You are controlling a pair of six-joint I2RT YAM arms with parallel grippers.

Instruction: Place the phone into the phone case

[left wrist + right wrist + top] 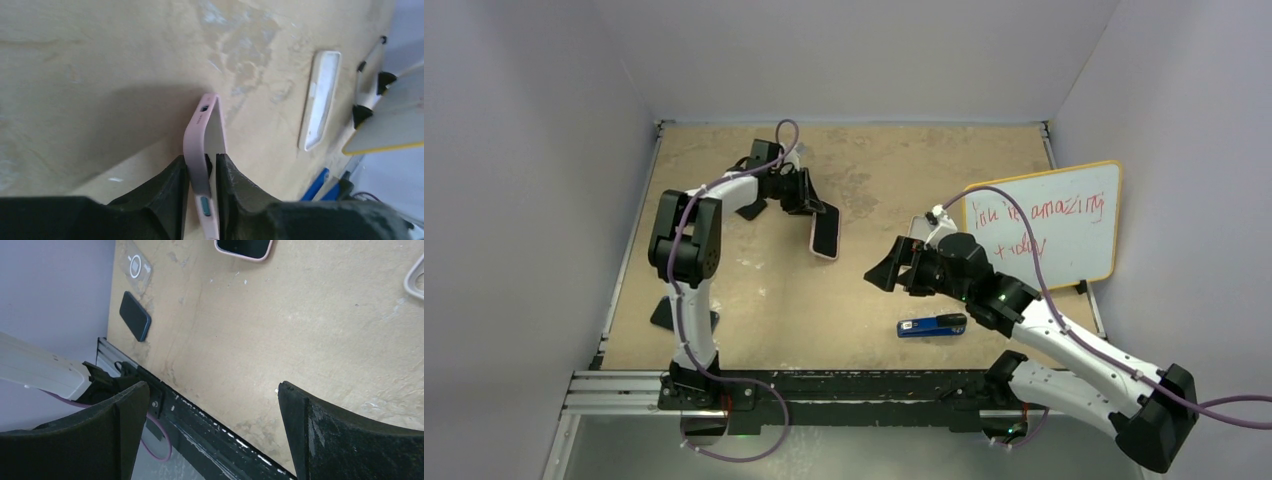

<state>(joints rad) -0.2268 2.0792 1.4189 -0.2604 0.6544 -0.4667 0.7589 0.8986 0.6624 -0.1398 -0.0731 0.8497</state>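
Black matte fingers (165,192) of the left tool (202,167) are being opened around the pink case's thin edge, letting it go.

The case is tilted over the scuffed tan worktop (894,160), left of centre; whether its far end is touching cannot be told. A dark glossy phone (827,233) is being shown inside the rounded, rubbery rim, seemingly seated. The right tool (212,386) is being held wide apart, grasping nothing. With the grip loosening on smooth silicone, the case is being left liable to pivot or slip.
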